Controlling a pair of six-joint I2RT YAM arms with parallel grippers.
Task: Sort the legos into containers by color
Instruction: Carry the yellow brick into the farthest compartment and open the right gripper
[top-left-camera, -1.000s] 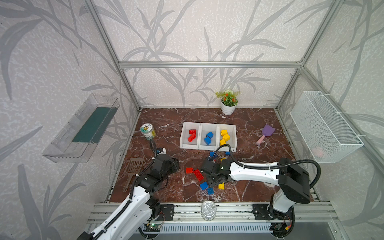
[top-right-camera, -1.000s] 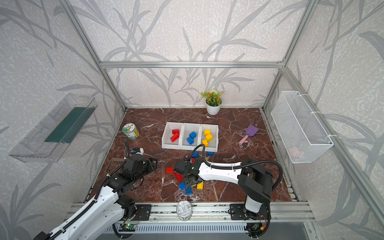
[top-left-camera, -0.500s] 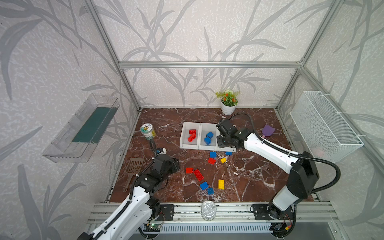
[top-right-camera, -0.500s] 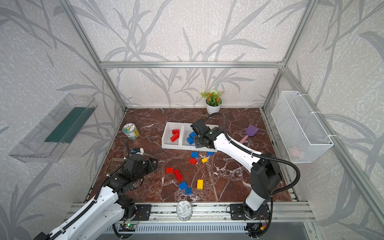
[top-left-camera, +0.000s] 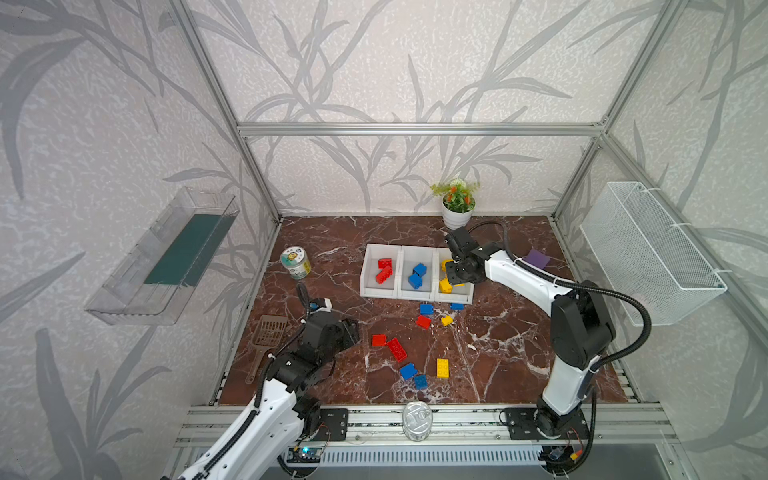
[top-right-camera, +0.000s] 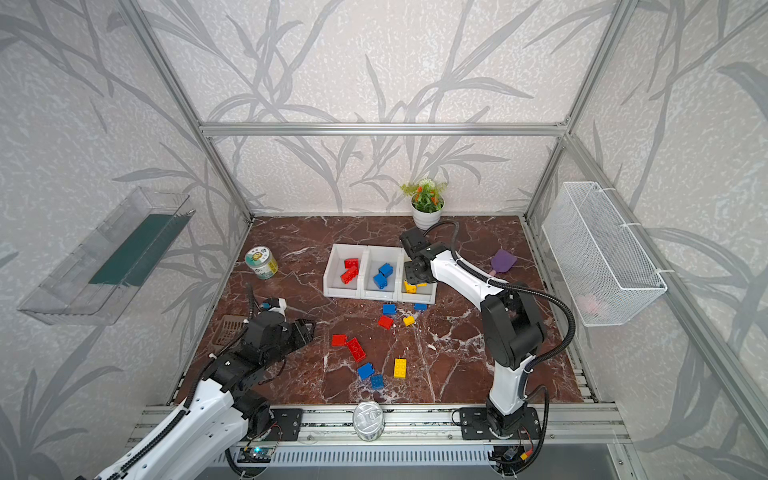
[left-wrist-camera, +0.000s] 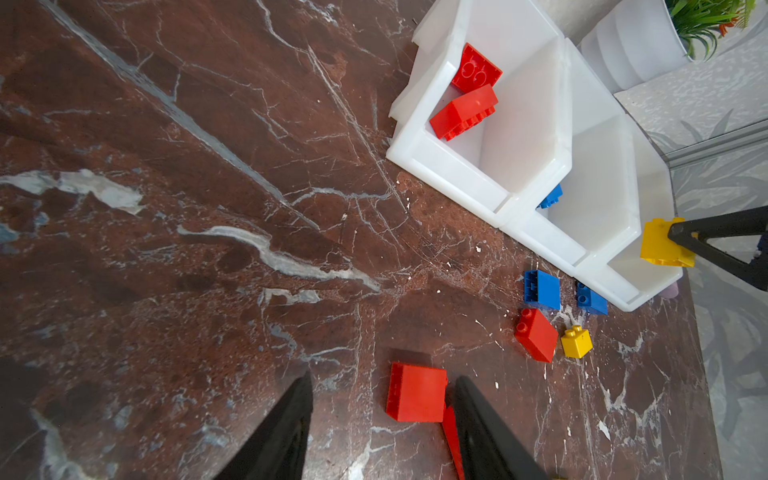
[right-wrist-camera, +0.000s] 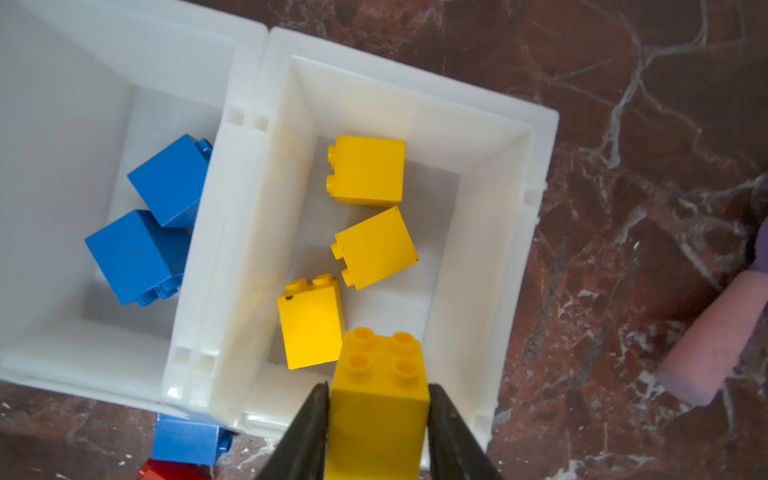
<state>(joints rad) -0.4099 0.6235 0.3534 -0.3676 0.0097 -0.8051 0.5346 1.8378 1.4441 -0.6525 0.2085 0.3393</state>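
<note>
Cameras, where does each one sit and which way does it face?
Top views: high in front, looking down on the marble table; left arm, right arm show.
Left wrist: low over the table, facing the white bins; open left gripper shows.
Right wrist: above the end bin, looking down; right gripper clamps a yellow brick.
Shared: both wrist views show that brick.

Sliver of a red lego (right-wrist-camera: 174, 471) at the right wrist view's edge; pink handle (right-wrist-camera: 715, 340) blurred, purple end cropped.
</note>
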